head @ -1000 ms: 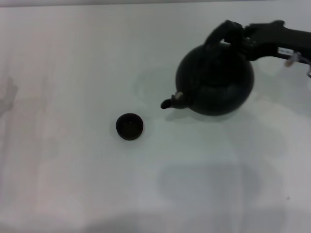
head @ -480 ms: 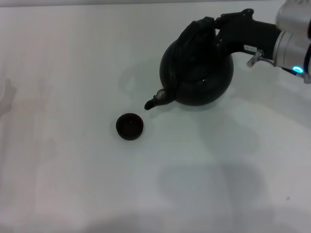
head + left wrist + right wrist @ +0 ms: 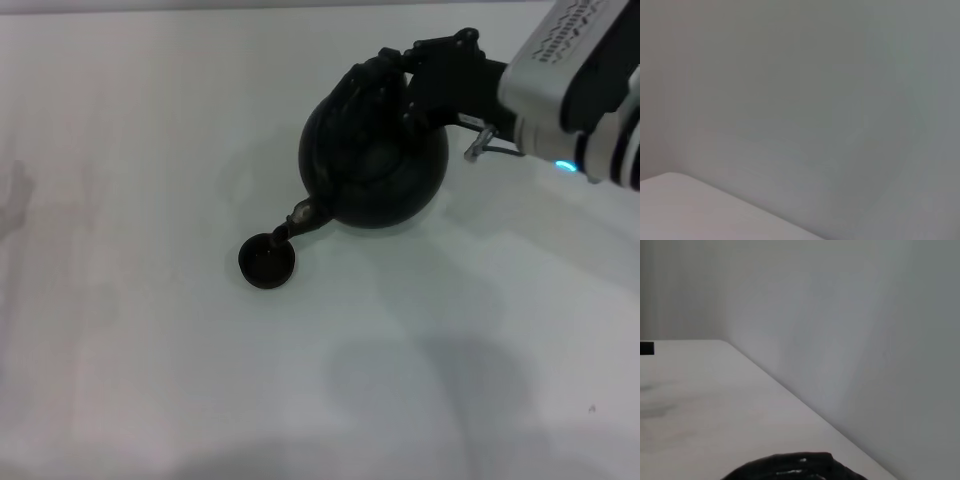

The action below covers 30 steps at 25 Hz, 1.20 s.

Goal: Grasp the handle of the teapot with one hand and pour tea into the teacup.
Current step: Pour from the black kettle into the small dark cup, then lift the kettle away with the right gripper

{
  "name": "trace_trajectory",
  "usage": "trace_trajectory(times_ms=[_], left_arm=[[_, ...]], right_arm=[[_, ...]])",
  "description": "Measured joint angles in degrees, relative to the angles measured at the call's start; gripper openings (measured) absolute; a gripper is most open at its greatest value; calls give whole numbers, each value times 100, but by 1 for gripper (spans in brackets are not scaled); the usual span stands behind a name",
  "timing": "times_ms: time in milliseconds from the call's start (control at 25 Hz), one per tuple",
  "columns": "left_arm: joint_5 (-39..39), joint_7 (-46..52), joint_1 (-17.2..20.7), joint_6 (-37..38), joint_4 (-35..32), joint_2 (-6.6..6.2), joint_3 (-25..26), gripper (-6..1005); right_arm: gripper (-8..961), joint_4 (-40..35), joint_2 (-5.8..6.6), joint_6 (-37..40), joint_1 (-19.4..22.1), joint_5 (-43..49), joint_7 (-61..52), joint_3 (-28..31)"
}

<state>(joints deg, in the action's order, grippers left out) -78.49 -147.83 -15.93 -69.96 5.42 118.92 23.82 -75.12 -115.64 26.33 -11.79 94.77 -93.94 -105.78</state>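
The large black teapot [image 3: 372,165] hangs above the white table, tilted with its short spout [image 3: 291,224] down over the rim of the tiny dark teacup [image 3: 267,262]. My right gripper [image 3: 425,75] is shut on the black arched handle [image 3: 385,85] at the top of the pot. A dark curved bit of the pot shows at the edge of the right wrist view [image 3: 795,468]. The cup stands upright on the table, left of and nearer than the pot. My left gripper is out of view.
The white table [image 3: 150,150] stretches all round the cup and pot. My right arm's white and black housing [image 3: 580,70] reaches in from the far right. The left wrist view shows only a pale wall and a table corner [image 3: 690,210].
My right gripper has carried the teapot left, and tipped it. The spout has gone from well right of the cup to over its rim. The cup has not moved.
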Motion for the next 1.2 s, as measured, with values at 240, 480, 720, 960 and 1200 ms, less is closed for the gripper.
trace_trajectory(times_ms=[240, 480, 720, 960, 1200], left_arm=[[0, 0, 9, 0, -80, 0, 0, 891], [0, 0, 11, 0, -119, 0, 0, 891], [0, 0, 11, 0, -127, 0, 0, 891], [0, 0, 11, 0, -130, 0, 0, 890], [0, 0, 2, -1, -129, 0, 0, 890]], right_arm=[[156, -55, -6, -625, -38, 4, 370, -519], [148, -79, -8, -1067, -43, 7, 747, -842], [135, -81, -11, -1217, -36, 7, 984, -936], [128, -110, -9, -1253, 20, 7, 1176, -988], [129, -199, -11, -1290, 53, -3, 1366, -1061]])
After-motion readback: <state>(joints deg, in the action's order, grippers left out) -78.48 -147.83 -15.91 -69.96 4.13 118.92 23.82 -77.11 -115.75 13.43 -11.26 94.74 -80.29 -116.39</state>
